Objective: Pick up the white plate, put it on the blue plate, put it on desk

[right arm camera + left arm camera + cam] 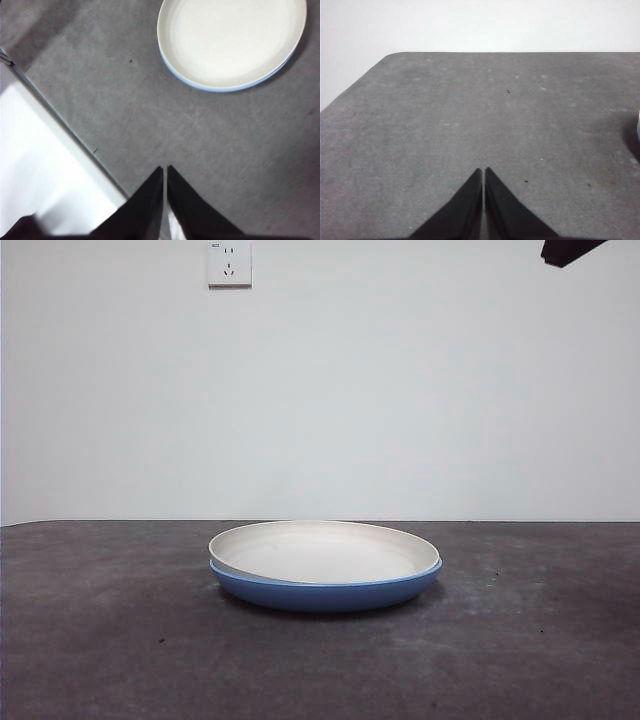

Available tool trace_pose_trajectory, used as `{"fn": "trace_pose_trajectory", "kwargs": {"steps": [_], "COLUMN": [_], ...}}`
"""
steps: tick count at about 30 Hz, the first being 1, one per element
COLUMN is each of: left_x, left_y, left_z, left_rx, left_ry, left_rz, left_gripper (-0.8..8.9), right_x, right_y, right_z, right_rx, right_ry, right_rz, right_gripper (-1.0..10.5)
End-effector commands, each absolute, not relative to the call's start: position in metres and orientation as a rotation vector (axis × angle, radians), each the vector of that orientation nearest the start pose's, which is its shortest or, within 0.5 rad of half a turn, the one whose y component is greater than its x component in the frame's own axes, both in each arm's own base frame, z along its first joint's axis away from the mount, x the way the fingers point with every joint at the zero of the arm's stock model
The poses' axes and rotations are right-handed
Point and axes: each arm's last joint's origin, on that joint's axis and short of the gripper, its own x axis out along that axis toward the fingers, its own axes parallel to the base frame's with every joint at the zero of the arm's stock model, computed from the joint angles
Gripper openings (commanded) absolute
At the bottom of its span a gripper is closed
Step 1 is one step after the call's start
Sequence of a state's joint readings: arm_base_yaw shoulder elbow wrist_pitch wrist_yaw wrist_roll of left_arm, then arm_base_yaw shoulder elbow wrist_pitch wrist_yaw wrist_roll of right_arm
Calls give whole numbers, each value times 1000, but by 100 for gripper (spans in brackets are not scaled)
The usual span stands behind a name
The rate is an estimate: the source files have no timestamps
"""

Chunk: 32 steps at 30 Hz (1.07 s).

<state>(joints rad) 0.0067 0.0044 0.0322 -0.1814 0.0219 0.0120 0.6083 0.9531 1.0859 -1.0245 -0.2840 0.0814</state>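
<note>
Both pincers are pressed together and hold nothing. On the right gripper [165, 172] the two black jaws meet with only a thin line between them. It hangs above the bare desk [150, 115], near the desk's edge, and the plates sit well apart from it. The left gripper [483, 174] looks the same (two black points touching at the tips). It is over an open patch of the desk [470, 110], and only a tiny sliver of the plates peeks in at the side of its picture.

From the front, the white plate [325, 550] sits inside the blue plate [325, 592]. It is a little crooked: its rim on one side rides up higher over the blue rim, and the other side sits lower. The blue plate rests flat on the desk [100, 640], near the middle. From the right wrist, the white plate [232, 40] covers almost all of the blue plate [220, 88], so only a thin blue edge shows.

A dark arm tip [570, 250] pokes in at a top corner of the front view. A white wall socket [229, 262] is on the wall behind.
</note>
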Motion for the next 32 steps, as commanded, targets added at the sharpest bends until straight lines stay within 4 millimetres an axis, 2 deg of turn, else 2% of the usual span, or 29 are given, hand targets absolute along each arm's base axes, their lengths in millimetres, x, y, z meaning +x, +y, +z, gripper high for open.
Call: {"fn": "trace_pose_trajectory", "kwargs": {"steps": [1, 5, 8, 12, 16, 19, 24, 32], "left_x": [96, 96, 96, 96, 96, 96, 96, 96], "left_y": [0, 0, 0, 0, 0, 0, 0, 0], "left_z": [149, 149, 149, 149, 149, 149, 149, 149], "left_rx": [5, 5, 5, 5, 5, 5, 5, 5], "left_ry": [179, 179, 179, 179, 179, 179, 179, 179], "left_rz": [-9, -9, -9, -9, -9, -9, -9, -9], "left_gripper": [9, 9, 9, 9, 9, 9, 9, 9], "right_x": [129, 131, 126, 112, 100, 92, 84, 84], "right_y": [92, 71, 51, 28, 14, 9, 5, 3], "right_z": [347, 364, 372, 373, 366, 354, 323, 263], "right_rx": [-110, -32, 4, 10, 0, -7, -10, 13], "right_ry": [826, 604, 465, 313, 167, 78, -15, -31], "right_rz": [797, 693, 595, 448, 339, 289, 247, 173], "right_gripper": [8, 8, 8, 8, 8, 8, 8, 8]}}
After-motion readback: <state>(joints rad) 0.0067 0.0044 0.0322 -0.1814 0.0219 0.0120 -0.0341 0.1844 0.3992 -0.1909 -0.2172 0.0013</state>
